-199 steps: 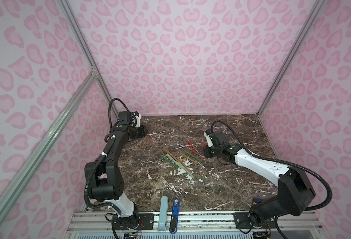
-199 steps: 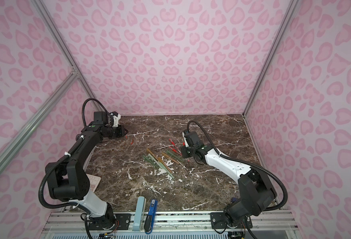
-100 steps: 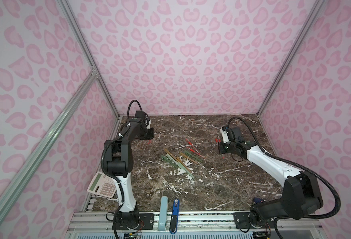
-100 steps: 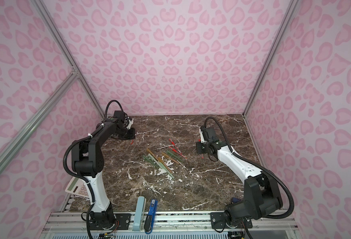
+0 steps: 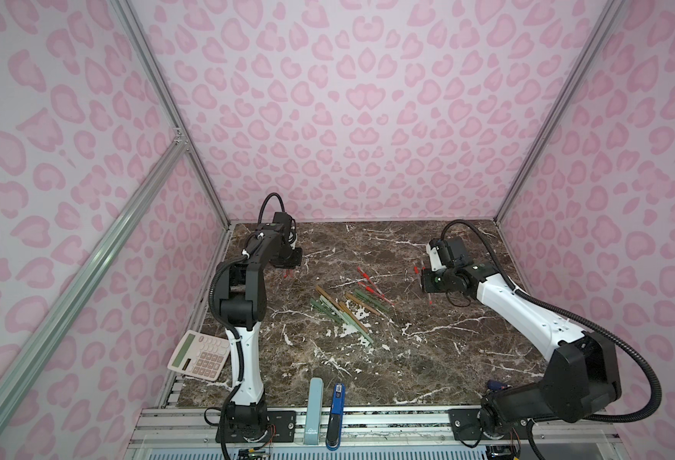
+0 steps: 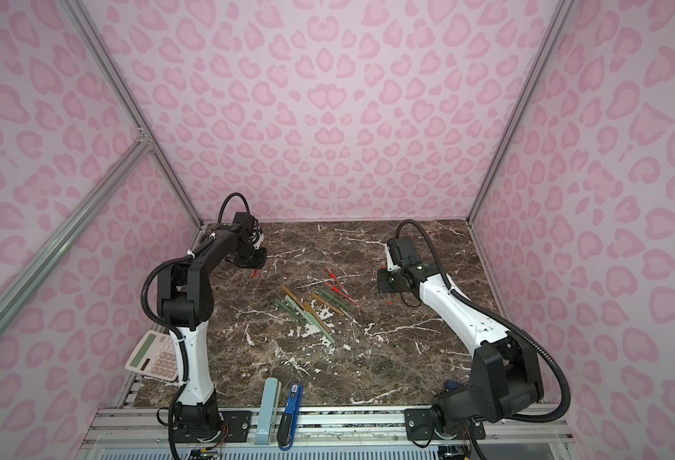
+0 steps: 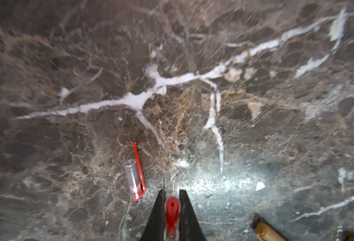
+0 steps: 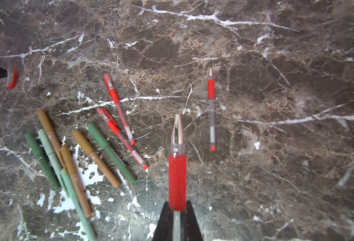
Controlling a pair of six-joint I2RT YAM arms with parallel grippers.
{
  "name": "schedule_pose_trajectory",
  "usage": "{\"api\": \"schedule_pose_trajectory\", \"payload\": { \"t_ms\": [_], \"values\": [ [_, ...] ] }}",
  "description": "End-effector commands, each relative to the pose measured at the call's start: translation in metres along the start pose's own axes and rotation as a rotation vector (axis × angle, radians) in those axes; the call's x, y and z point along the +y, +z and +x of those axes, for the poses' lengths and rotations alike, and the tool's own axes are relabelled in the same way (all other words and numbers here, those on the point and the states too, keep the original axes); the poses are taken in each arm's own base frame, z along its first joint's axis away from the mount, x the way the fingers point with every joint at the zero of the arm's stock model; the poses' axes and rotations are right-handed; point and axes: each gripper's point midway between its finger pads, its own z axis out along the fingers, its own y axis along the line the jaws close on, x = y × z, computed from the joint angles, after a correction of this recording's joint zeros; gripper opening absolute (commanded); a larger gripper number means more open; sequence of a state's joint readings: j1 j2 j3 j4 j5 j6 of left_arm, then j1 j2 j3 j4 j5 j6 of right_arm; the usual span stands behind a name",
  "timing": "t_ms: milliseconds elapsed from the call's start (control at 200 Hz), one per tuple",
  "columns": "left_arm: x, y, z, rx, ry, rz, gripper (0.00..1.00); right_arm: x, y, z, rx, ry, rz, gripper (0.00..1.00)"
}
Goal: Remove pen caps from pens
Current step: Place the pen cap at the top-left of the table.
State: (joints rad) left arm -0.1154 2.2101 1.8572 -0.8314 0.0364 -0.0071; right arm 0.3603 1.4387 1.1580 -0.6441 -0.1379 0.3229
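My left gripper [image 7: 172, 191] is shut on a small red pen cap [image 7: 172, 208], low over the back left of the marble table [image 5: 427, 358]. Another clear-and-red cap [image 7: 134, 179] lies just beside it. My right gripper [image 8: 177, 202] is shut on a red-gripped pen [image 8: 177, 167] whose metal tip is bare. Beyond it an uncapped red pen [image 8: 211, 108] lies on the marble. Two capped red pens [image 8: 117, 108] lie crossed near the middle. Several capped sage-green and tan pens [image 8: 75, 167] lie bunched beside them. In both top views the left gripper [image 5: 290, 271] and the right gripper [image 5: 423, 278] stand on either side of the bunch.
A beige calculator [image 5: 200, 356] hangs over the table's left edge near the left arm's base. A pale-blue flat case [image 5: 315, 410] and a blue-and-black tool [image 5: 336, 414] lie at the front edge. Pink patterned walls close in three sides.
The right gripper has carried its pen to the right, away from the pile. The left arm has come down and its gripper has shifted slightly toward the middle with the cap.
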Motion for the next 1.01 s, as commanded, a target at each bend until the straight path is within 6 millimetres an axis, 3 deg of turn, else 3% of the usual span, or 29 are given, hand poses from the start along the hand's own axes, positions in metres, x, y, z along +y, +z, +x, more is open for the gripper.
{"api": "schedule_pose_trajectory", "payload": {
  "t_ms": [0, 155, 300, 440, 675, 1000],
  "values": [
    [-0.001, -0.005, -0.005, -0.009, 0.047, -0.061, 0.12, -0.009, -0.011, 0.01, 0.045, 0.06, 0.059, 0.0],
    [-0.016, 0.006, 0.005, 0.044, 0.064, -0.02, 0.12, -0.023, -0.009, 0.007, 0.036, 0.052, 0.144, 0.0],
    [-0.021, -0.001, 0.003, 0.042, 0.089, -0.027, 0.13, -0.033, 0.019, -0.009, 0.002, 0.045, 0.173, 0.0],
    [-0.004, 0.002, 0.007, 0.039, 0.105, -0.116, 0.13, -0.023, 0.035, -0.039, 0.033, -0.025, 0.138, 0.0],
    [0.006, 0.01, 0.007, 0.044, 0.057, -0.156, 0.15, -0.028, 0.054, -0.051, 0.005, -0.045, 0.119, 0.0],
    [0.017, 0.031, 0.008, 0.074, 0.052, -0.214, 0.2, -0.052, 0.086, -0.035, 0.093, -0.058, 0.116, 0.0]
  ]
}}
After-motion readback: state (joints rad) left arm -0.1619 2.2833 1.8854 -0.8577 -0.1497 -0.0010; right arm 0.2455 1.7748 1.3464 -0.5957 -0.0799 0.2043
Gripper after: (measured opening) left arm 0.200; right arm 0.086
